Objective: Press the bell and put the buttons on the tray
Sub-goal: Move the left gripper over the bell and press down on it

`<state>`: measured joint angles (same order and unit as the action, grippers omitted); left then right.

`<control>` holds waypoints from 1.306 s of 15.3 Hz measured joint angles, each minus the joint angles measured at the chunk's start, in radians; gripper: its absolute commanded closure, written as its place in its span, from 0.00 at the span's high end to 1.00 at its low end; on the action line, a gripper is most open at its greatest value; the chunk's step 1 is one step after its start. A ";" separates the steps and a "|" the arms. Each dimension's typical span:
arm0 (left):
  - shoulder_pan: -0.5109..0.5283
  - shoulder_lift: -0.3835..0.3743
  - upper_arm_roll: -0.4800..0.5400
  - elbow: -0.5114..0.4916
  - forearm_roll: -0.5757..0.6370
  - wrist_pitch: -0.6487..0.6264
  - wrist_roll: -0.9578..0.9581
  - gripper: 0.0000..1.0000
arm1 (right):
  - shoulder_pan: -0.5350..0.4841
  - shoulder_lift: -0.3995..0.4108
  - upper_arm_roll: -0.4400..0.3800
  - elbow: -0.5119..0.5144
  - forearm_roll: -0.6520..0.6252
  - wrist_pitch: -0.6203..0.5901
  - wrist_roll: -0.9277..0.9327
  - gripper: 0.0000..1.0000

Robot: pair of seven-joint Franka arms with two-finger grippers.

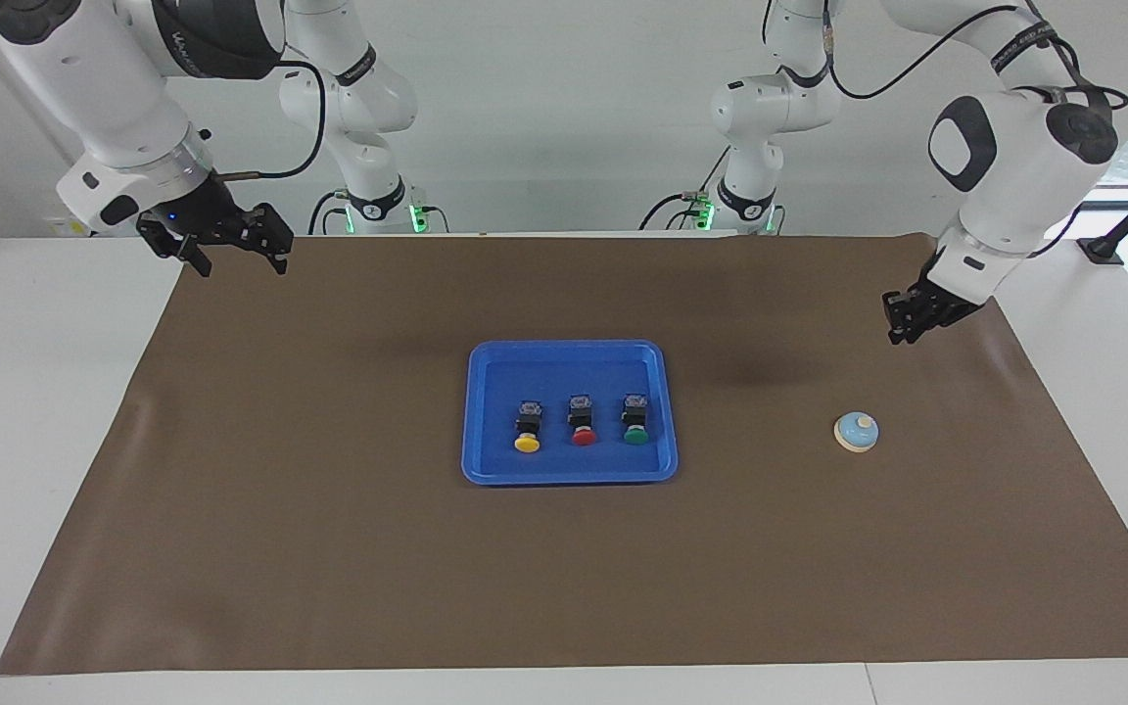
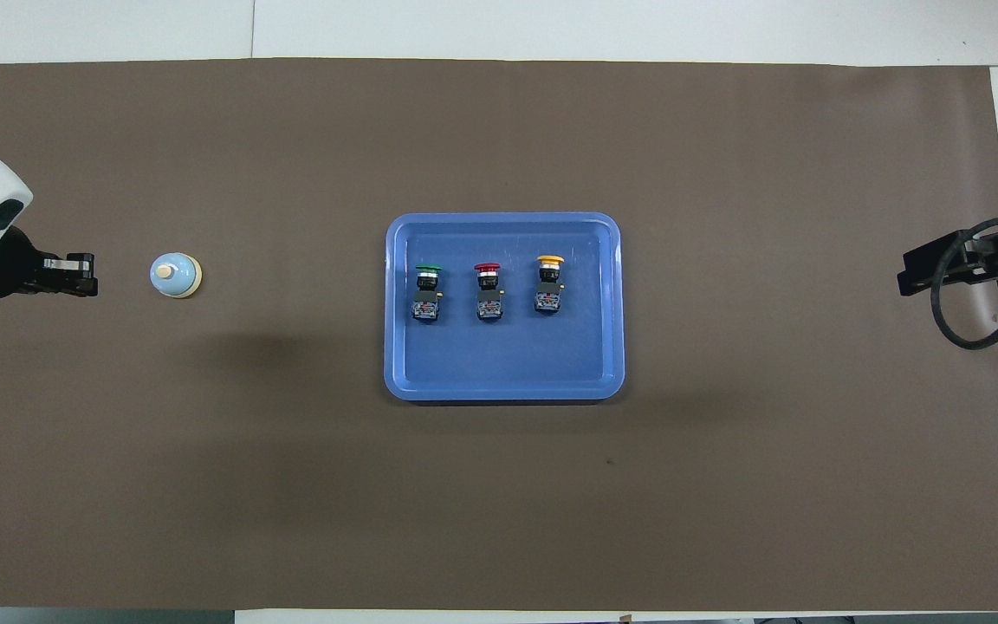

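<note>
The blue tray (image 1: 569, 377) lies at the middle of the brown mat; it also shows in the overhead view (image 2: 503, 364). In it the three buttons lie in a row: yellow (image 1: 527, 431) (image 2: 549, 282), red (image 1: 583, 426) (image 2: 488, 290) and green (image 1: 635, 423) (image 2: 428, 291). The light-blue bell (image 1: 857, 432) (image 2: 175, 275) stands on the mat toward the left arm's end. My left gripper (image 1: 902, 328) (image 2: 83, 275) is shut and empty, raised over the mat beside the bell, apart from it. My right gripper (image 1: 236, 257) (image 2: 906, 279) is open and empty, raised over the mat's edge at the right arm's end.
The brown mat (image 1: 329, 548) covers most of the white table (image 1: 35, 392). A black cable (image 2: 958, 329) loops over the right gripper. Nothing else lies on the mat.
</note>
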<state>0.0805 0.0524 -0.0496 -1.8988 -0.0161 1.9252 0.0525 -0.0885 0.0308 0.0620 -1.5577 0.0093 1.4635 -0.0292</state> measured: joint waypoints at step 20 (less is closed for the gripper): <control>0.005 0.229 -0.007 0.001 0.000 0.265 0.004 0.00 | 0.000 0.000 0.000 0.000 0.000 0.000 0.000 1.00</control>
<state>0.0851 0.2818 -0.0570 -1.8973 -0.0161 2.1904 0.0562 -0.0885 0.0308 0.0620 -1.5577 0.0093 1.4635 -0.0292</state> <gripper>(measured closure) 0.991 0.000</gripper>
